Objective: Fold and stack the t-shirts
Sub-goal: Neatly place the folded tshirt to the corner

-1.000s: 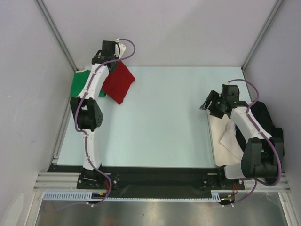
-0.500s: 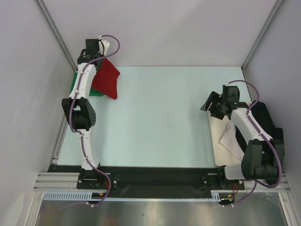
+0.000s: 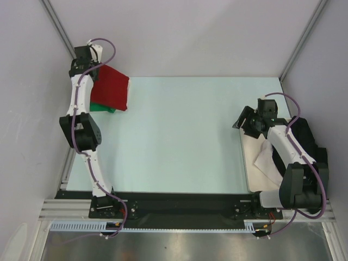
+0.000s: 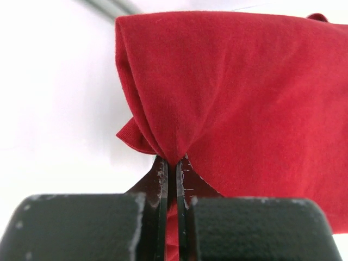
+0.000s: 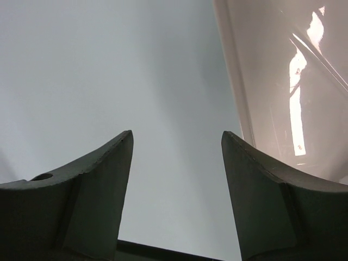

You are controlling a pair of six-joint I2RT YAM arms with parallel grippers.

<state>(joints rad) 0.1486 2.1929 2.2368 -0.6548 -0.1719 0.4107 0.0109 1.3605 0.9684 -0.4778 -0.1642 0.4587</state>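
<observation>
The folded deep red t-shirt (image 3: 110, 88) hangs at the table's far left corner, over the green t-shirt (image 3: 103, 108), of which only a thin strip shows below it. My left gripper (image 3: 93, 68) is shut on a pinched fold of the red t-shirt (image 4: 228, 103) and holds it close to the left wall. My right gripper (image 3: 246, 120) is open and empty above the light table top near the right side; its fingers (image 5: 95, 179) stand wide apart.
A cream board (image 3: 262, 159) lies at the right edge with a black garment (image 3: 310, 136) beside it under my right arm. The board's edge shows in the right wrist view (image 5: 283, 81). Walls close the left, back and right sides.
My left arm has swung left with the red t-shirt, carrying it from the right of the green t-shirt to over it. The right arm has hardly moved.
</observation>
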